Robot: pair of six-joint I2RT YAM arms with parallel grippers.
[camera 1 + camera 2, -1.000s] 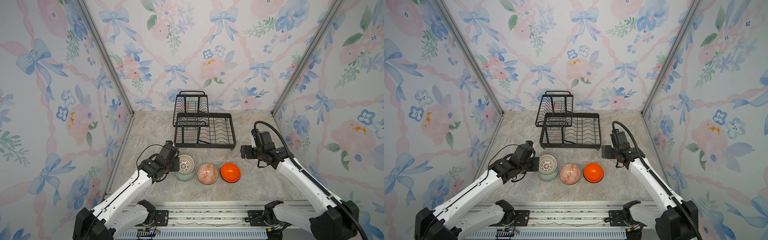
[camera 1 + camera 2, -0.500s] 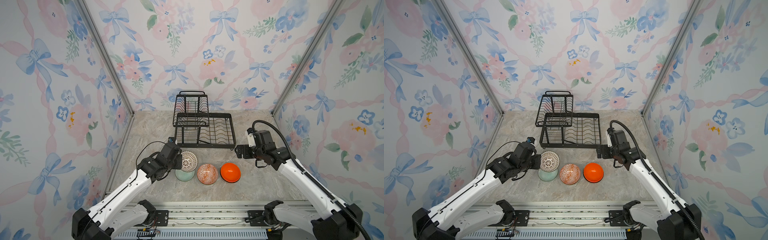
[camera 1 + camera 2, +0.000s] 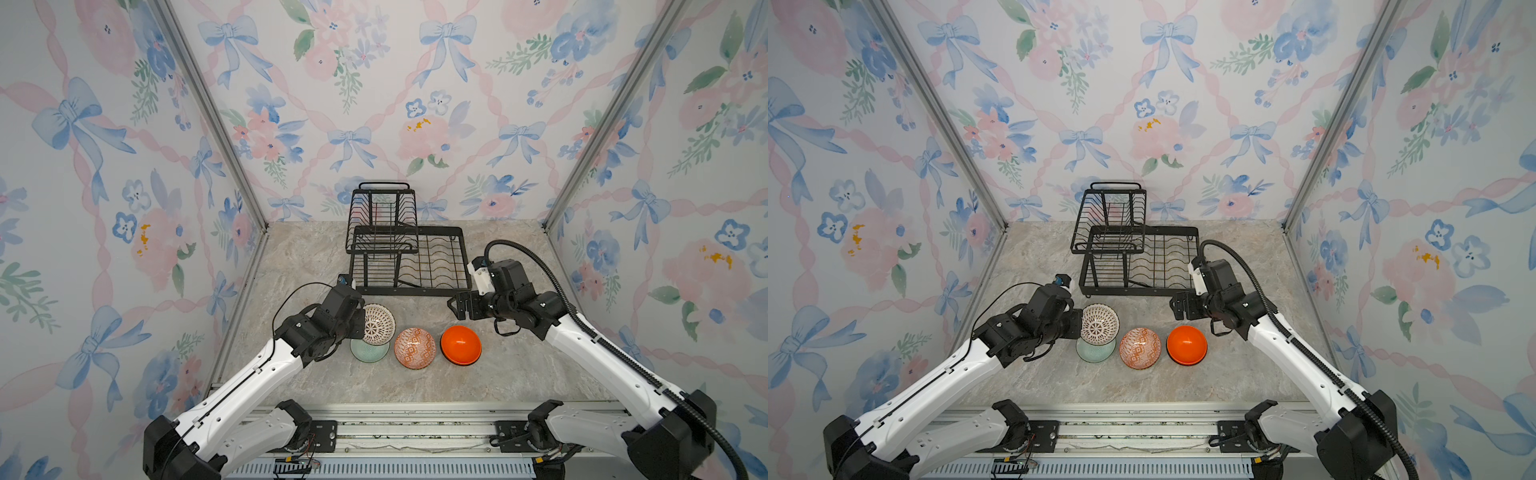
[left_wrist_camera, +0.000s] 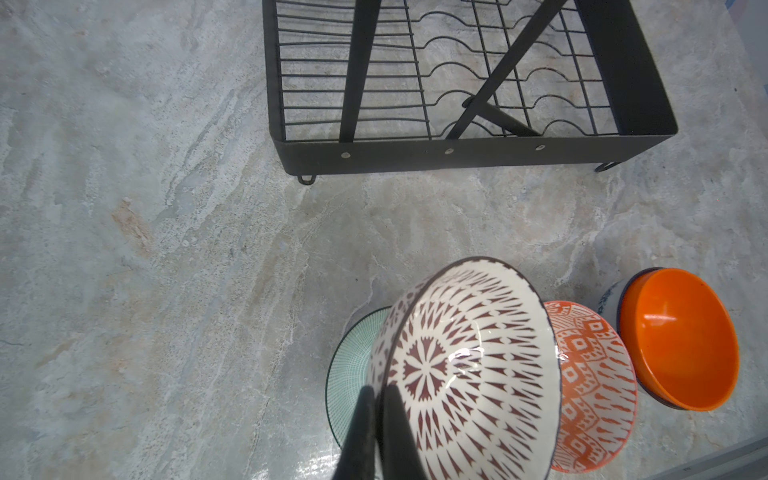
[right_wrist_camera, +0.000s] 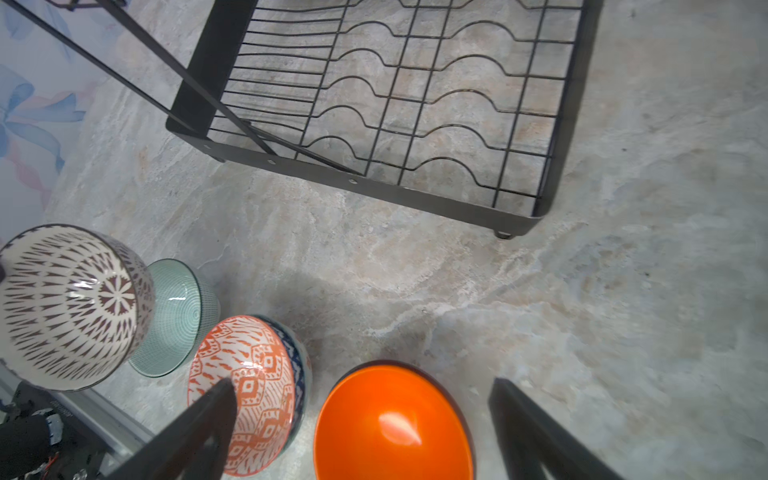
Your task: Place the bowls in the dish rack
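Bowls sit in a short row on the grey marbled table (image 3: 519, 365), just in front of the black two-tier wire dish rack (image 3: 415, 287); none is in the rack yet. Rack stands mid-table toward the back wall, raised upper basket with its handle on the left side, slotted lower tray with wavy wires spreading to the right. My left claw (image 4: 378, 395) is clamped on the rim of the white round bowl with the brown lattice pattern (image 3: 377, 325), one finger inside, one outside. That bowl is up off the table and tipped steeply, its inside showing in both top views. It hangs over the far edge of the pale mint ribbed bowl (image 3: 368, 355), which stands upright on the table; I can't tell if the two touch. Next along, the orange-and-white geometric bowl (image 3: 414, 348), upright, nested in a dark blue patterned bowl (image 5: 301, 361) of which only the rim and a strip of side show in the right wrist view. Last, the plain glossy orange bowl (image 3: 461, 345), also nested, in a white bowl with blue floral marks (image 4: 609, 297) that peeks out in the left wrist view. The two stacks stand close beside each other; contact unclear. My right claw (image 3: 455, 305) is spread wide with nothing in it, hovering between the rack's front right corner and the plain orange bowl. In the right wrist view its two black fingers (image 5: 214, 405) frame that orange bowl, clear of it
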